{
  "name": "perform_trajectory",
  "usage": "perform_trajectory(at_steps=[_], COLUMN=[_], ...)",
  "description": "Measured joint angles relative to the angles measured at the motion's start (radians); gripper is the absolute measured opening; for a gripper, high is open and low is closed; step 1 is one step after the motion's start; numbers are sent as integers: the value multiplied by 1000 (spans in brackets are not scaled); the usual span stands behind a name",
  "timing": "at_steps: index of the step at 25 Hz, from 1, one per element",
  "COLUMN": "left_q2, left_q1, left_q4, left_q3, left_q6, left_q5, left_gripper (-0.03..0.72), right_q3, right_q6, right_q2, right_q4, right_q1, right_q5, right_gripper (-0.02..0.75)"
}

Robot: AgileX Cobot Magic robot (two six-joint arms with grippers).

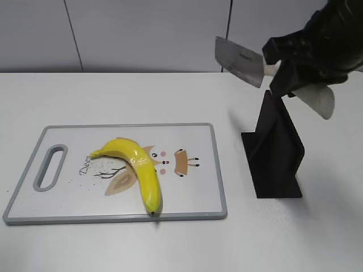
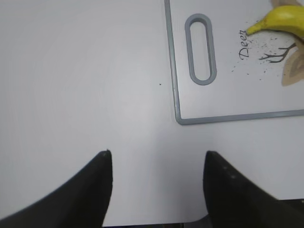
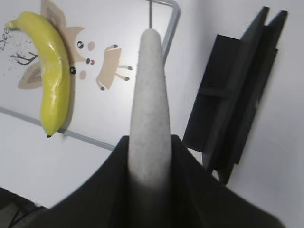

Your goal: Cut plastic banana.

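Right hand (image 1: 295,71) grips the cleaver (image 1: 239,60) aloft — left hand (image 2: 156,183) wide — banana (image 1: 140,168) on board (image 1: 187,192).

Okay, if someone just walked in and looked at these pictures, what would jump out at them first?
Probably the grey steel cleaver held in the air by the right gripper, above the black angular knife stand at the right of the table. Next, the glossy yellow plastic banana lying on the white grey-rimmed cutting board with its deer cartoon, left of the stand.
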Motion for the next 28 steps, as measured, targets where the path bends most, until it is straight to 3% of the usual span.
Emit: perform_trajectory(at_steps=[7,14,22,28], left_q2=[-326,-635,-920,-931], left_q1=[1,1,1,1], left_q4=[26,14,23,27], left_q3=[203,366,421,423], left_q6=[-12,-41,-67,-68], left_q5=[5,2,-76,-80], left_gripper=[586,585,585,585], right_q3=[175,224,224,224], right_q6=[218,257,299,342], right_q2=[-189,-241,-241,-210], right_q4=[-146,-170,-207,-249], right_q1=[0,0,0,0], right_q5=[-70,-70,-73,-100], right_gripper=[162,162,162,162])
